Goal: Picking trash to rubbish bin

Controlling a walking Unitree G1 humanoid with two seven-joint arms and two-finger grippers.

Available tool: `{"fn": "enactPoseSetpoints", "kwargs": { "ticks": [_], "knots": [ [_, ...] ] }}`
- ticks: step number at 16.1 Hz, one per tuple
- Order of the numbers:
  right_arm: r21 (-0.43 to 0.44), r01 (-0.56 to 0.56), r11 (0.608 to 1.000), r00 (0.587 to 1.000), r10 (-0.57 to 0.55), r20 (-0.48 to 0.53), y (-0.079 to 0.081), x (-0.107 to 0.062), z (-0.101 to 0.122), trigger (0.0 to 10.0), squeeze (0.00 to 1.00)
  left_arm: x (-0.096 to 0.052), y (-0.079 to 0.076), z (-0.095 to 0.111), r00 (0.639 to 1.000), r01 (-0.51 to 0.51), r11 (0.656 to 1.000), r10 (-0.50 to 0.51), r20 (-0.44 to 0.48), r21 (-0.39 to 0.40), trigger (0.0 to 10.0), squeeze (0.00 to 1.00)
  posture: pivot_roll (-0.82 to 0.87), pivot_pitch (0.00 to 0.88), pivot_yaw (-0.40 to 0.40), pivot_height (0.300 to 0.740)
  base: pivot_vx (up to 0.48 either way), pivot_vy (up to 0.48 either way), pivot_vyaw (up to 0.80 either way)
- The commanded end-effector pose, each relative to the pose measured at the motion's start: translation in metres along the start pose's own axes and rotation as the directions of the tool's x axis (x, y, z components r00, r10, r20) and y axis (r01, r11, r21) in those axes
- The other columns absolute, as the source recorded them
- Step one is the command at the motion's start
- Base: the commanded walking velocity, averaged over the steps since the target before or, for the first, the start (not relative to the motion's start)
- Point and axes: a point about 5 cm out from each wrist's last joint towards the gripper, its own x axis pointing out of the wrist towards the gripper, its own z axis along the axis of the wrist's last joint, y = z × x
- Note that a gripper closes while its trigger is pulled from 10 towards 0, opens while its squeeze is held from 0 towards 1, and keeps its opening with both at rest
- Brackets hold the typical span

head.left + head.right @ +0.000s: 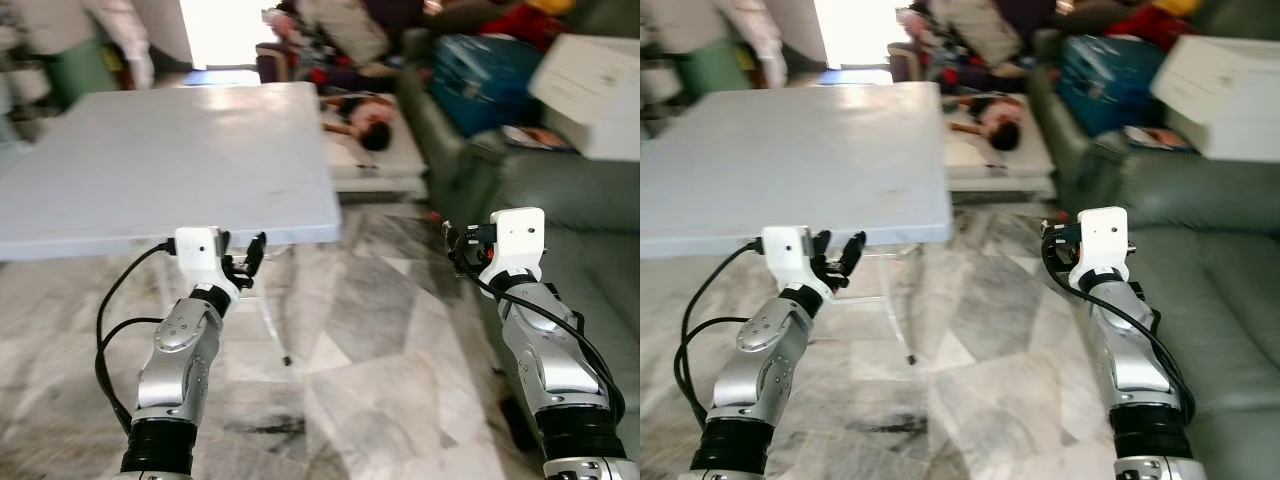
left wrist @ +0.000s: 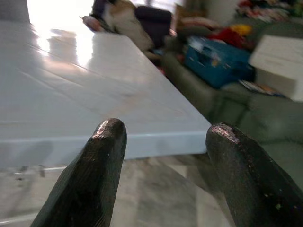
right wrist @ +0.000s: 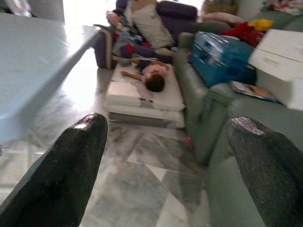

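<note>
Head view: left gripper (image 1: 250, 258) is held just in front of and above the near edge of the pale blue desk (image 1: 150, 170), fingers apart, holding nothing. Right gripper (image 1: 462, 240) is raised over the marble floor (image 1: 370, 340) beside the green sofa (image 1: 570, 200); its fingers can't be read here.

Left wrist view: fingers (image 2: 90, 175) spread, desk edge straight ahead.

Right wrist view: fingers (image 3: 61, 175) wide apart, a person lying on a mattress (image 3: 142, 94) beyond.

No trash or bin can be made out, so neither arm is nearer.

Spread fingers (image 3: 57, 175) — mattress (image 3: 142, 97), sofa (image 3: 222, 127)
</note>
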Motion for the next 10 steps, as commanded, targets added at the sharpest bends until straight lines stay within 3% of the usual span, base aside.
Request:
{"fn": "enactPoseSetpoints", "kwargs": {
  "ticks": [1, 5, 10],
  "knots": [
    [-0.012, 0.014, 1.000, 1.000, -0.014, -0.001, -0.004, 0.001, 0.002, 10.0, 0.00, 0.001, 0.001, -0.003, 0.999, 0.019, 1.000, -0.019, -0.026, -0.002, 10.0, 0.00, 0.06, 0.003, -0.022, 0.740, 0.000, 0.000, -0.78],
    [-0.012, 0.073, 0.997, 0.997, -0.073, -0.027, -0.016, 0.000, -0.005, 10.0, 0.00, 0.000, 0.005, -0.011, 0.998, 0.040, 0.999, -0.038, -0.057, 0.036, 10.0, 0.00, 0.06, 0.005, -0.022, 0.740, 0.000, 0.000, -0.78],
    [-0.007, 0.068, 0.998, 0.997, -0.068, -0.030, -0.013, 0.003, -0.006, 10.0, 0.00, 0.001, 0.005, -0.009, 0.997, 0.065, 0.996, -0.062, -0.048, 0.060, 10.0, 0.00, 0.07, 0.000, -0.027, 0.740, 0.000, 0.000, -0.78]
  ]
}}
